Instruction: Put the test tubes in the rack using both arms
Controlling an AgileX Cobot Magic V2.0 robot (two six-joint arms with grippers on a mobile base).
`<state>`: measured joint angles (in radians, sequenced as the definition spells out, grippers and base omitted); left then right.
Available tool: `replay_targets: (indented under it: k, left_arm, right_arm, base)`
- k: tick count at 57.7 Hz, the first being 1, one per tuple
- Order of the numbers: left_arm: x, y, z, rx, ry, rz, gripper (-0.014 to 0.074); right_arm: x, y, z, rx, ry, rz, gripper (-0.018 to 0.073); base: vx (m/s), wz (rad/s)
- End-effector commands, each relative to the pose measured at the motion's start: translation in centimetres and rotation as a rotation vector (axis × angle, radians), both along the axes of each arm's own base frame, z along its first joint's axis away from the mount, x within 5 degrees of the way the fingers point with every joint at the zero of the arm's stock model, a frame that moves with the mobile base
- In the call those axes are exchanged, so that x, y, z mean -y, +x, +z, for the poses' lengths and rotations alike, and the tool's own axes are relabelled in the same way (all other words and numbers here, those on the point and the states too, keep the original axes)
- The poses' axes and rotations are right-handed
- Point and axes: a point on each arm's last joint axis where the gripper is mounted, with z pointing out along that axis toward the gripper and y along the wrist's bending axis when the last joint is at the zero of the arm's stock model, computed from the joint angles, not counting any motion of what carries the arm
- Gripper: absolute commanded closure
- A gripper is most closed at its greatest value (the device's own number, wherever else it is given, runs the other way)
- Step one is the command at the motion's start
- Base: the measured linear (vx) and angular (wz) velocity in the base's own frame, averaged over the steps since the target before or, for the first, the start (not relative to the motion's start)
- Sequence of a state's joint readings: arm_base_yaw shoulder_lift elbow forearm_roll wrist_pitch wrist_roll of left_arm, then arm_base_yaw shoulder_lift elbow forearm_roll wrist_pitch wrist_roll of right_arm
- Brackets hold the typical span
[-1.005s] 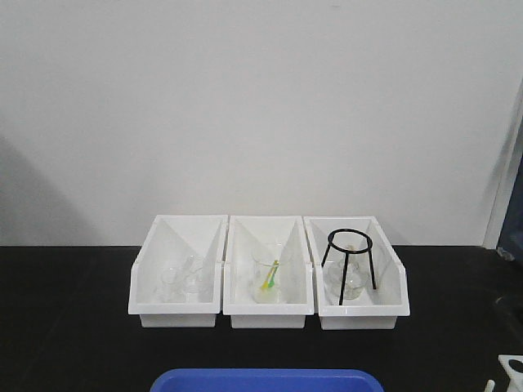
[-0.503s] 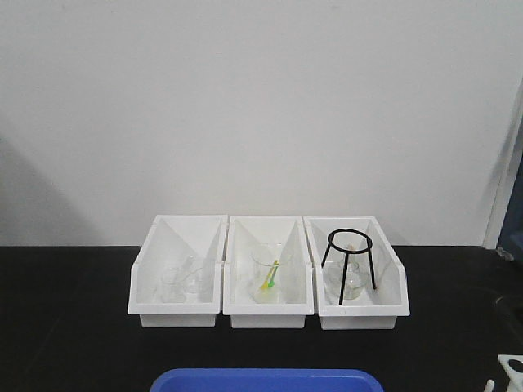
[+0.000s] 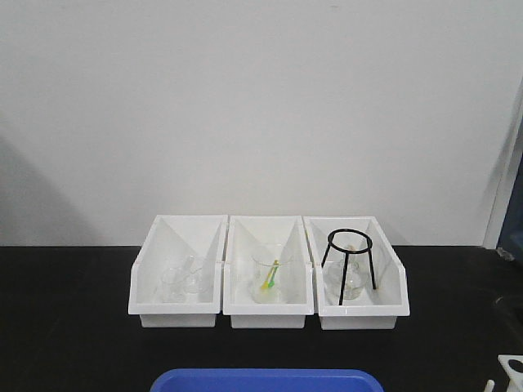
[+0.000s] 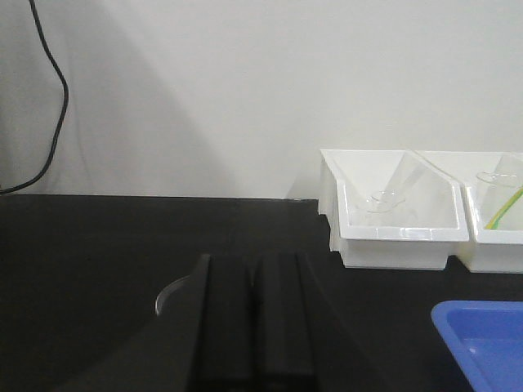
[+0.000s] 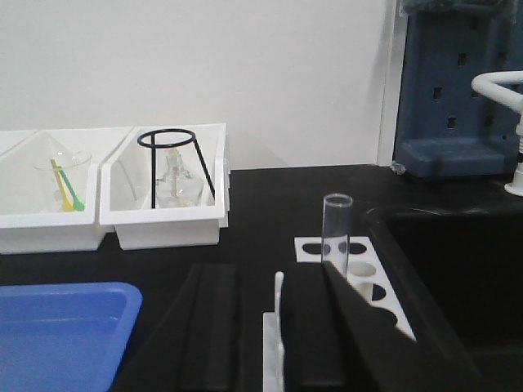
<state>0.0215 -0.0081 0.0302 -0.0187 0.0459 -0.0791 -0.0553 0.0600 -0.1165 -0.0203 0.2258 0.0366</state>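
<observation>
One clear test tube [image 5: 337, 227] stands upright in a hole of the white rack [image 5: 364, 282], whose corner also shows at the front view's bottom right [image 3: 511, 365]. In the right wrist view, my right gripper [image 5: 274, 278] is open, just left of the tube. Its right finger [image 5: 320, 327] hides the tube's lower part. A white upright piece [image 5: 278, 294] stands between the fingers, touching neither. My left gripper [image 4: 255, 273] is shut with nothing in it, low over the black table and left of the bins. Neither arm shows in the front view.
Three white sloped bins [image 3: 178, 314] sit in a row at the back, holding beakers [image 3: 270, 273] and a black wire tripod [image 3: 350, 265]. A blue tray [image 3: 265, 380] lies at the front. A sink edge [image 5: 425, 269] and blue wall unit [image 5: 458, 90] are to the right.
</observation>
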Motion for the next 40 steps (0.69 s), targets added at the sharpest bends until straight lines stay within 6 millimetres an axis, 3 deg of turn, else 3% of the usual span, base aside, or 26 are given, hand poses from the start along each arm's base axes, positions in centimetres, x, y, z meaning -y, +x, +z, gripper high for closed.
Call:
replay_targets:
  k: [1,7,11,40]
  left_arm:
    - [0.0,-0.1,0.0,0.075,-0.008,0.004,0.0617]
    - [0.0,-0.1,0.0,0.074,-0.008,0.004,0.0617]
    - [0.0,-0.1,0.0,0.074,-0.008,0.004,0.0617]
    - [0.0,-0.1,0.0,0.074,-0.008,0.004,0.0617]
  right_arm:
    - [-0.1,-0.3,-0.2,0.093,-0.057,0.012,0.0461]
    - [-0.3,-0.1,-2.3,0.076,-0.073,0.060,0.0566]
    - [-0.5,0.1,-3.6,0.079,-0.040,0.081,0.0573]
    - [-0.3,0.1,-3.4,0.080,-0.016,0.055,0.0570]
  base:
    - [0.00,0.00]
    - [0.00,0.00]
    - [0.00,0.00]
    - [0.00,0.00]
